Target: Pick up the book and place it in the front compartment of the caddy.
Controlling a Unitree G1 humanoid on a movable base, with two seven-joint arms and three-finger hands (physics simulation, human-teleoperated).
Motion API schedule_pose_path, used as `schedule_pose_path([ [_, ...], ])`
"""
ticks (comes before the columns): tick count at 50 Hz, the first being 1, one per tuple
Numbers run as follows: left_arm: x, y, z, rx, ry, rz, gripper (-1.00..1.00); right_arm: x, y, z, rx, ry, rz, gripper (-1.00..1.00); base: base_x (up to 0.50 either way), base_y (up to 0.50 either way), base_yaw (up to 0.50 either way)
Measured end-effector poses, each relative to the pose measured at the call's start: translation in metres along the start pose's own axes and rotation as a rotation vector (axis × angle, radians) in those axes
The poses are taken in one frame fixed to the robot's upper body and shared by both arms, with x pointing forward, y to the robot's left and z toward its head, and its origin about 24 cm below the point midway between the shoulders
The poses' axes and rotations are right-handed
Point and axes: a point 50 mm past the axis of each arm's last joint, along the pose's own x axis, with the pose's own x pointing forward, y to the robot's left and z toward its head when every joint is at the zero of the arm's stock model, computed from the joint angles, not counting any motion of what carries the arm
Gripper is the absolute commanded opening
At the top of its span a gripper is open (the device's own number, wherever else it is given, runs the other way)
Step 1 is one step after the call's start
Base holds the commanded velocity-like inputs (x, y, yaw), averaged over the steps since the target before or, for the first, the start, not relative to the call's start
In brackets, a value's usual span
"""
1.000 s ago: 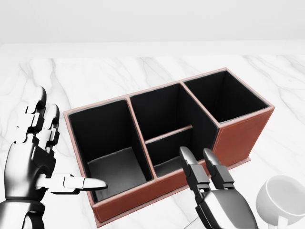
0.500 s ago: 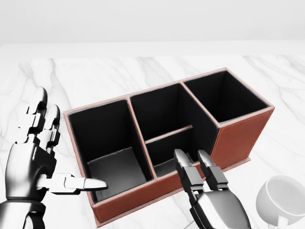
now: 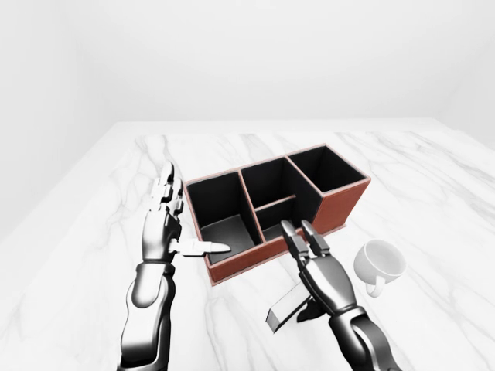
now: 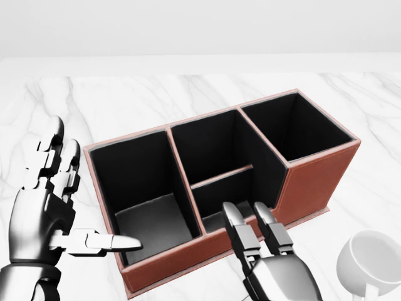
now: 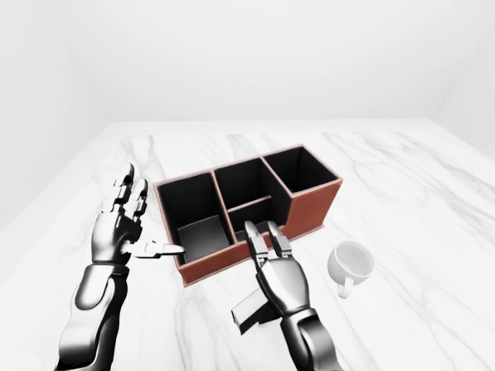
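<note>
The caddy (image 3: 340, 207) is a red-brown box with black lining: a wide compartment at its left, a middle one split in two, and one at its right. The book (image 3: 283, 311) is a grey slab lying tilted on the marble just below the caddy, partly hidden under my right palm. My right hand (image 3: 296, 229) is open, its two fingers straight and pointing up at the caddy's lower wall; its thumb is hidden. My left hand (image 3: 179, 222) is open at the caddy's left end, fingers spread, with the thumb reaching over the left compartment's lower corner.
A white mug (image 3: 380, 263) stands on the marble table (image 3: 433, 178) to the right of my right hand, below the caddy's right end. The table's left edge runs diagonally at the far left of the eye views.
In the head view my right hand has slid down and to the left, away from the caddy's lower wall. The left hand, caddy and mug have barely moved.
</note>
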Motion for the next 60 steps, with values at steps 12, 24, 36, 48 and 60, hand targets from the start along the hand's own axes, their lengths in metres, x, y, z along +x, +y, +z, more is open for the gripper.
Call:
schedule_pose_path([
  [12,0.000,0.000,0.000,0.001,0.000,-0.002,1.00,0.000,0.005,0.000,-0.013,-0.001,0.006,1.00,0.00,0.00,0.00],
  [24,0.000,-0.001,0.001,0.002,-0.003,-0.003,1.00,0.000,0.009,-0.001,-0.025,-0.002,0.011,1.00,0.00,0.00,0.00],
  [36,-0.001,-0.001,0.001,0.003,-0.002,-0.004,1.00,-0.001,0.014,-0.002,-0.037,0.001,0.017,1.00,0.00,0.00,0.00],
  [48,0.000,-0.001,0.000,0.003,0.002,-0.004,1.00,-0.001,0.019,-0.003,-0.050,0.001,0.023,1.00,0.00,0.00,0.00],
  [60,0.000,-0.001,-0.001,0.003,0.003,-0.005,1.00,-0.001,0.022,-0.003,-0.057,0.001,0.027,1.00,0.00,0.00,0.00],
])
